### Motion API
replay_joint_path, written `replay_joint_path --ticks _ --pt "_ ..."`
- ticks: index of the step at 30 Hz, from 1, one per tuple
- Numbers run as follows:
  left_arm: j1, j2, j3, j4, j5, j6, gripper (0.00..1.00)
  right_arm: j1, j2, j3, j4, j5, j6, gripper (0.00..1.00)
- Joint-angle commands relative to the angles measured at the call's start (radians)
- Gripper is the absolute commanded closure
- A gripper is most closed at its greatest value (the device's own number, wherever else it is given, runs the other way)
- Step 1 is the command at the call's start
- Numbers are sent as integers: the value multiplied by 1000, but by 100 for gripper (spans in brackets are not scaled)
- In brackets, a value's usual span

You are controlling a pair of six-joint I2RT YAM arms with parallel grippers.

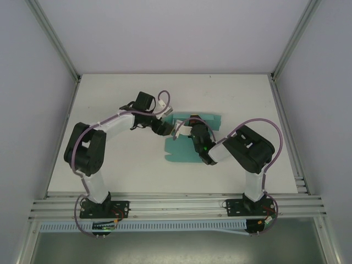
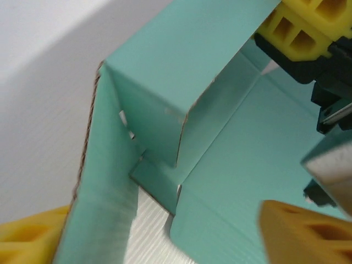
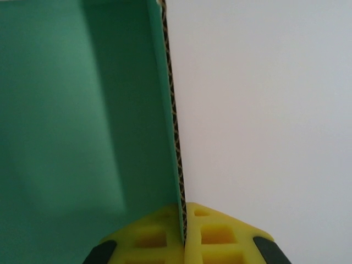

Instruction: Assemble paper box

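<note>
The paper box (image 1: 184,151) is sitting mid-table (image 1: 121,99), half folded, right between the two arms. The right gripper (image 3: 184,234) is pinching one upright wall edge-on, pads pressed tight on the card. The left gripper (image 2: 165,231) is hanging at the box's left end with its fingers (image 2: 33,236) spread wide, and a raised side wall (image 2: 99,209) is standing between them. Can't really tell the long axis from above. My guess: the left arm is nearer that loose corner, so it's doing the next fold.

One teal paper box (image 1: 179,153), seemingly a single part-folded sheet. Two arms, one gripper each: left gripper (image 1: 164,128), right gripper (image 3: 184,234). Two yellow pads (image 3: 148,237) per gripper. One white table (image 1: 110,99).
</note>
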Motion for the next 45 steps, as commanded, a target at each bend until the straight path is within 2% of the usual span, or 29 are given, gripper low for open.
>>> replay_joint_path --ticks 1,5,6,9,11,12,13,15,18,21,22,24,27,36,40,43,45 --pt "-3 -106 -59 102 -165 -38 2 4 13 -19 55 -27 -10 100" --pt "39 -185 -121 207 -405 -167 1 3 14 -21 53 -25 -16 100" --pt "69 -191 -120 214 -429 -212 1 4 13 -23 54 -26 -13 100" --pt "217 -147 -80 148 -341 -387 1 4 6 -23 49 -27 -10 100" --pt "264 -84 -27 99 -247 -389 1 4 1 -21 38 -25 -8 100" --pt "264 -39 -6 82 -210 -361 2 3 -1 -20 37 -22 -2 100" --pt "264 -4 12 70 -123 -340 9 4 -3 -20 36 -22 4 100" --pt "261 35 9 93 41 -331 14 4 -8 -21 31 -20 12 100" --pt "232 50 -74 243 161 -345 21 2 -14 -14 -1 -19 16 100" --pt "163 57 -160 397 251 -333 25 2 -19 -16 -1 -13 12 100" --pt "139 60 -170 414 243 -323 27 2 -23 -18 -6 -13 17 100" --pt "105 69 -186 450 226 -323 37 2 -38 -16 -42 -15 32 100" --pt "100 78 -222 549 297 -369 44 2 -49 -8 -75 -17 53 100" --pt "85 80 -285 677 357 -323 43 9 -37 8 -85 -7 54 100" --pt "52 101 -271 673 367 -254 42 12 -38 11 -95 -14 64 100" --pt "26 117 -263 675 347 -226 40 17 -52 11 -103 -19 67 100" --pt "22 137 -239 657 284 -239 43 18 -67 10 -123 -24 80 100"
